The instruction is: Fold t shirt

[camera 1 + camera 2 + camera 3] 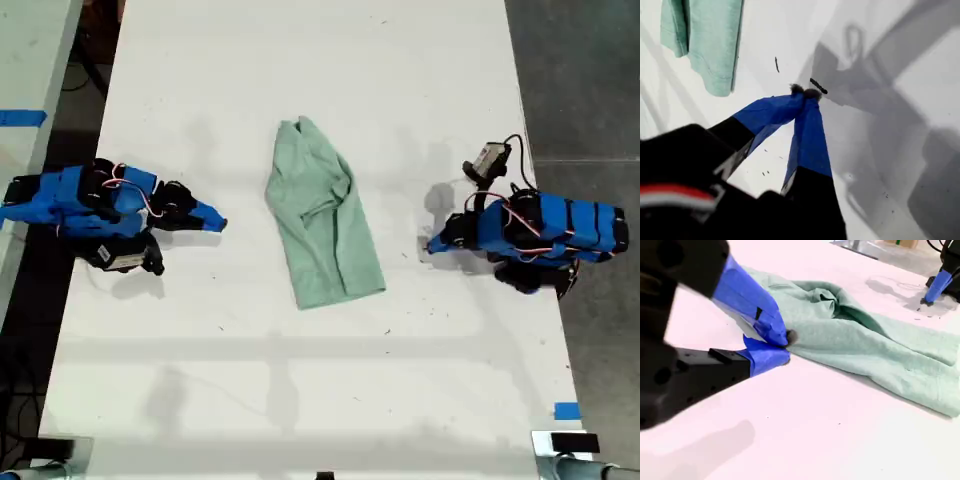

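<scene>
Here both claws, first [805, 92] and second [785, 347], sit closed, gripping nothing.

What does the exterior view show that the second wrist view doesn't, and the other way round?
Only the exterior view: the whole outline of the t shirt, a bundled strip lying apart from both arms, plus blue tape at the edge of the table and dark floor.
Only the second wrist view: my second pincer up close, tips shut on nothing, and the cloth's raised folds seen from low down.
Both: the t shirt, the white table, and my first pincer resting on the table beyond the shirt.
</scene>
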Motion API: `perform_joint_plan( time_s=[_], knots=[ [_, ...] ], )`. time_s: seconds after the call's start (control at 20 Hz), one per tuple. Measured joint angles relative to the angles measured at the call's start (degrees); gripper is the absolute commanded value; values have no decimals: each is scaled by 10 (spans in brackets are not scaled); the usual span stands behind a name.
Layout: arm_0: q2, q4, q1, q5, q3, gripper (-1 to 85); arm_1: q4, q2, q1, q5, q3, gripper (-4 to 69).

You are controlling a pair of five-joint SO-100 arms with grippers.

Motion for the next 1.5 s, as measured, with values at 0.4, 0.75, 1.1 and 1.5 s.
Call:
perform_joint_plan(
  time_s=[0.4, 0.75, 1.1, 1.5],
  knots=[
    [-792, -54, 104, -18, -545, 127, -33, -238, -16, -20, -197, -3],
    [-1328, 152, 156, 21, -1183, 186, -131, -521, -90, 27, -326, 103],
    [-1492, 158, 142, 33, -1293, 37, -129, -615, -135, 32, -417, 90],
    [-1505, 201, 144, 37, -1312, 0, -105, -904, -174, 31, -633, 165]
  ],
)
